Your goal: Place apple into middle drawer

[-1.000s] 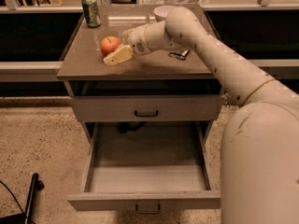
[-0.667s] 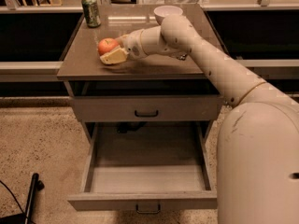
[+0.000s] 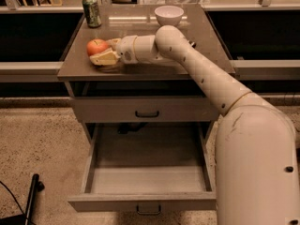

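Observation:
The red-orange apple [image 3: 95, 46] sits on the left part of the cabinet top [image 3: 208, 55]. My gripper [image 3: 101, 51] reaches in from the right and is closing, with one pale finger [image 3: 105, 58] on the near side of the apple and the other behind it. The apple rests on the top between them. The middle drawer [image 3: 147, 179] is pulled out wide below, its pale grey floor bare, its front panel and small handle [image 3: 149, 210] at the bottom. My arm spans from the lower right across the cabinet's right side.
A green can [image 3: 92, 11] stands at the back left of the top and a white bowl [image 3: 168, 14] at the back middle. The upper drawer front with a dark handle [image 3: 146, 114] is shut. A black pole [image 3: 32, 196] lies on the floor at left.
My gripper has moved left along the cabinet top, and its fingers now sit on either side of the apple. The apple has shifted slightly left. The drawer has stayed open.

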